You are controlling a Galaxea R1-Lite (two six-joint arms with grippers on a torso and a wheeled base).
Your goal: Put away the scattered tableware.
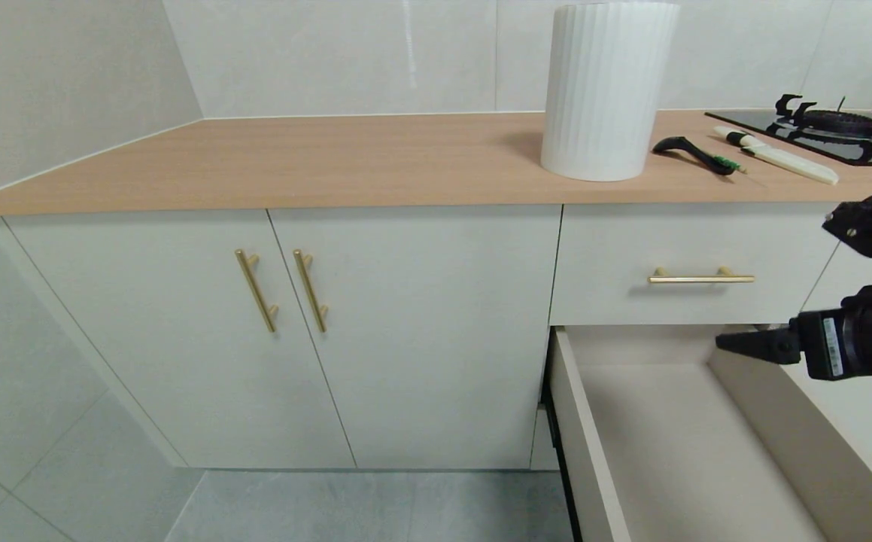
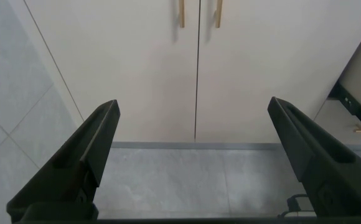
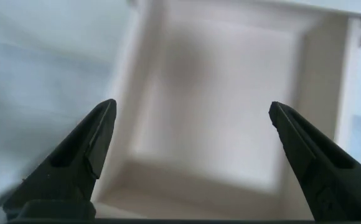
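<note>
Here, a black-handled utensil (image 1: 695, 154) and white knife (image 1: 778, 158) lie on the countertop (image 1: 330, 162) beside a ribbed canister (image 1: 605, 90); right gripper (image 3: 192, 107), jaws spread, hangs over the open drawer (image 1: 586, 452); left gripper (image 2: 193, 104) likewise spread.

Left jaws splayed, right arm (image 1: 857, 348) jaws splayed

No print is legible: the small white sticker (image 1: 831, 336) on the body of the right gripper (image 1: 733, 343) bears marks too small to read.
</note>
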